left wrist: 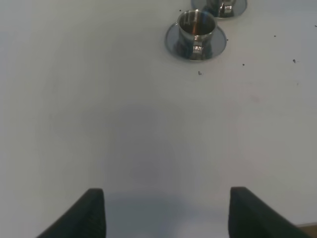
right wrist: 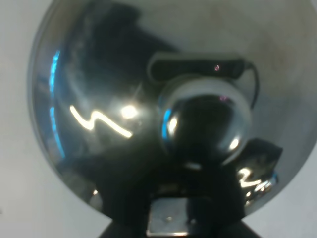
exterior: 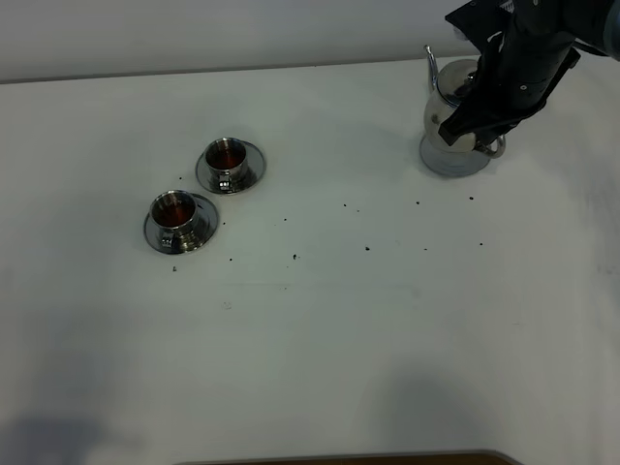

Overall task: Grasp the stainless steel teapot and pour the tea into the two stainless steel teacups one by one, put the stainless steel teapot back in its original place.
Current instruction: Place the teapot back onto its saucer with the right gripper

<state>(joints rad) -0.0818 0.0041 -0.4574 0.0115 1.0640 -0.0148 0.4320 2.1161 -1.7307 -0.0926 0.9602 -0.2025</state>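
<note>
stainless steel teapot [exterior: 448,108] is held at the far right of the white table [exterior: 320,329] just above its round steel coaster disc [exterior: 451,160], with the right gripper [exterior: 472,131] clamped tight on its loop handle; the right wrist view is filled by the pot's mirror-bright lid and knob [right wrist: 205,121]. the two teacups [exterior: 177,213] [exterior: 227,159], each on its saucer and holding reddish-brown tea, sit just beside one another well apart from the pot, on the left. the left gripper [left wrist: 166,213] hovers over bare table near them, fingers spread wide and holding nothing.
</note>
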